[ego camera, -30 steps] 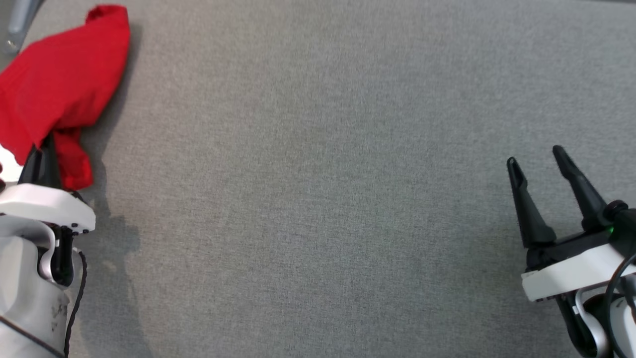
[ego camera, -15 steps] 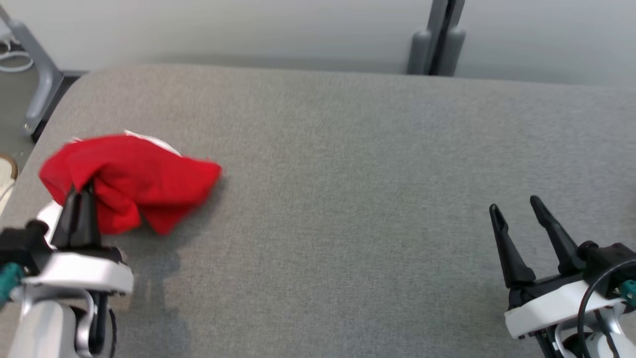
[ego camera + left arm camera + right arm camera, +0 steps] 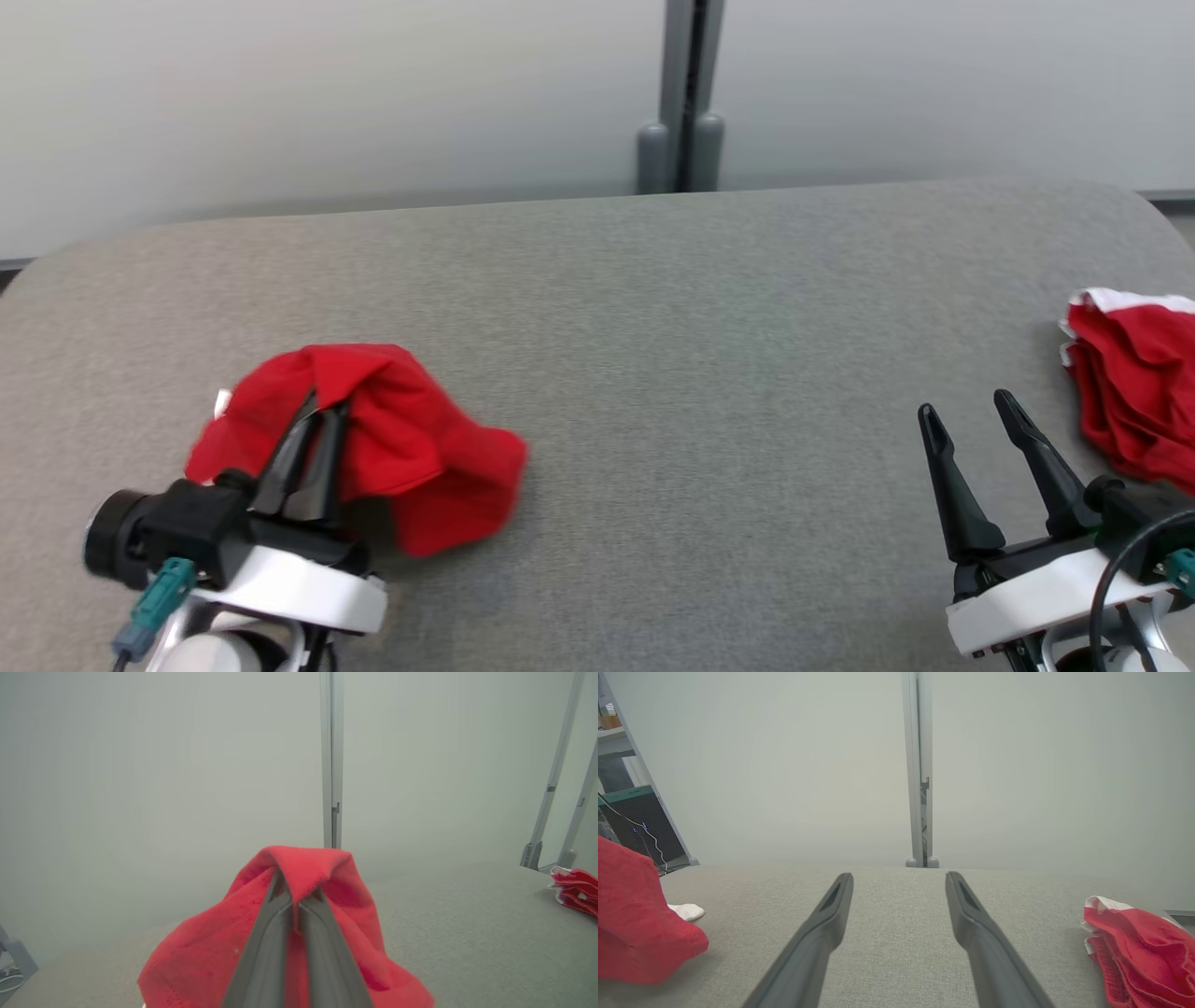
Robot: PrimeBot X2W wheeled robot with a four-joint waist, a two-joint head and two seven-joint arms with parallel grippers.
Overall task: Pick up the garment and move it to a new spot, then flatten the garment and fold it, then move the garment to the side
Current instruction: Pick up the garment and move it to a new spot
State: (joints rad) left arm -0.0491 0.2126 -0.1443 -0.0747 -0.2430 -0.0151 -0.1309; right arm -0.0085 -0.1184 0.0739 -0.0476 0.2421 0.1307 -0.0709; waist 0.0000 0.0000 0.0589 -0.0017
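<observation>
The garment [image 3: 420, 457], a bright red bunched T-shirt, hangs from my left gripper [image 3: 322, 411], which is shut on a fold of it low over the left part of the grey table [image 3: 653, 327]. In the left wrist view the red cloth [image 3: 327, 872] drapes over my closed fingertips [image 3: 280, 905]. A white sleeve bit [image 3: 686, 911] lies on the table beside the red bunch [image 3: 630, 924]. My right gripper [image 3: 964, 406] stands open and empty at the lower right, its fingers [image 3: 831, 910] spread over bare table.
A second red garment with white edging [image 3: 1134, 383] lies folded in a stack at the table's right edge, just right of my right gripper; it also appears in the right wrist view [image 3: 1143, 947]. A grey post [image 3: 681, 103] stands behind the table against a pale wall.
The head camera has swung up and to the right. My left gripper, still shut on the garment, has carried it from the table's left edge inward. The right gripper stays open.
</observation>
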